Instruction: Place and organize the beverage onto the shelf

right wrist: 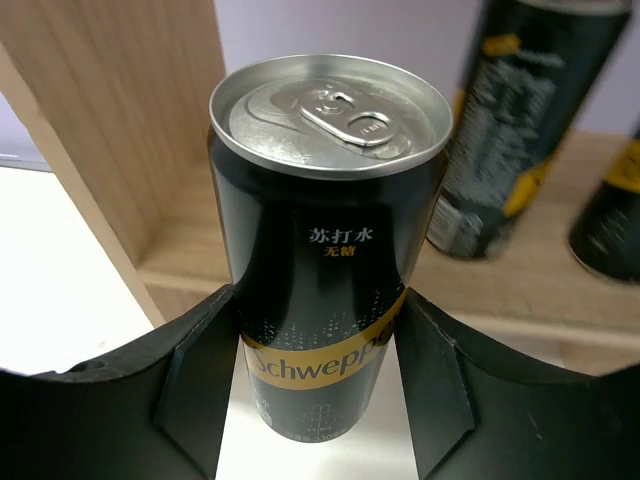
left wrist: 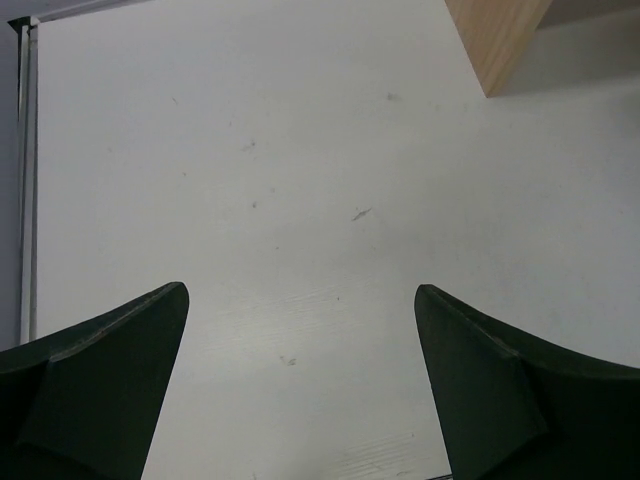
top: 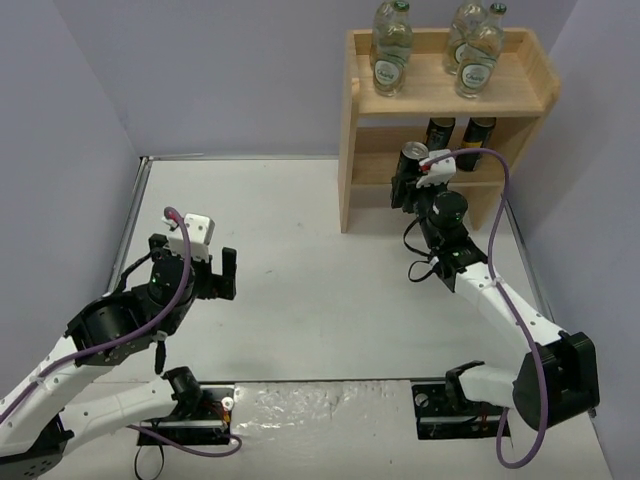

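On the left, my left gripper [top: 212, 282] hangs spread wide and empty over the table [top: 300, 250], well apart from the shelf [top: 350, 120], parked out of the way, I'd judge. Further right, the right gripper [top: 412, 180] is clenched on the third can [right wrist: 330, 240], upright and just in front of the lower tier, ready to slide in. The side panel [right wrist: 130, 120] crowds its left and two cans [top: 441, 130] its right, while what look like four bottles [top: 391, 50], one half hidden, fill the top.
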Robot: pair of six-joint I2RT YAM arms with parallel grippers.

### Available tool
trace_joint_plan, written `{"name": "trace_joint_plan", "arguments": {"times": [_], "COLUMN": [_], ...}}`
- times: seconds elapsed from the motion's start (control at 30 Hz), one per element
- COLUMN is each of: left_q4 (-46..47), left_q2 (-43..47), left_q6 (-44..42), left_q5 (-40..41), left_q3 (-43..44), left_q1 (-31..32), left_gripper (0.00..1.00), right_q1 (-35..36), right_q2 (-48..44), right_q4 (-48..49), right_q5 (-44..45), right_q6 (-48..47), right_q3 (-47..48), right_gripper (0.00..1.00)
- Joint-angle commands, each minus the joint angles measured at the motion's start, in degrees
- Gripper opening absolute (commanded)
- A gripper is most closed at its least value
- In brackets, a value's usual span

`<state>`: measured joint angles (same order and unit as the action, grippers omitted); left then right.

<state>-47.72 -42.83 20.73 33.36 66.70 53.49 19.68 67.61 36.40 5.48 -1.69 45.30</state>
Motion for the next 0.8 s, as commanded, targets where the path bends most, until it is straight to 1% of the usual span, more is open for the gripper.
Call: {"name": "trace_joint_plan", "arguments": {"times": [0.0, 0.07, 0.1, 0.23, 0.4, 0.63, 0.77], "left_q4": [-1.14, -0.97, -0.79, -0.79, -0.7, -0.88, -0.88], "left_q2": [0.11, 0.9, 1.17, 2.92, 5.47, 6.79, 6.97], "left_q6": [-1.83, -1.66, -1.4, 0.01, 0.19, 0.71, 0.71], "left_q5": [1.44, 1.35, 0.66, -1.63, -1.2, -2.33, -2.69], "left_q3": [-0.06, -1.21, -2.18, -3.06, -3.77, -4.65, -4.82], "left_q1": [-0.15, -0.23, -0.23, -1.11, -1.29, -1.46, -1.64], "left_gripper": [0.94, 0.94, 0.94, 0.94, 0.94, 0.94, 0.94], "right_q1": [-0.26, -0.26, -0.35, -0.35, -0.7, -1.84, -2.98], "right_q2": [2.43, 3.84, 4.28, 6.21, 11.91, 17.28, 19.39], "right_q4": [7.29, 7.19, 7.28, 9.3, 11.32, 17.29, 18.96], "right_q5": [-4.86, -4.86, -6.6, -7.41, -10.04, -11.71, -12.42], "right_q6": [-1.2, -1.29, -1.29, -1.56, -2.7, -3.32, -2.26], "right_q3": [8.48, 10.67, 11.21, 12.44, 14.72, 14.64, 14.64], "right_gripper": [0.0, 0.0, 0.0, 0.0, 0.0, 0.0, 0.0]}}
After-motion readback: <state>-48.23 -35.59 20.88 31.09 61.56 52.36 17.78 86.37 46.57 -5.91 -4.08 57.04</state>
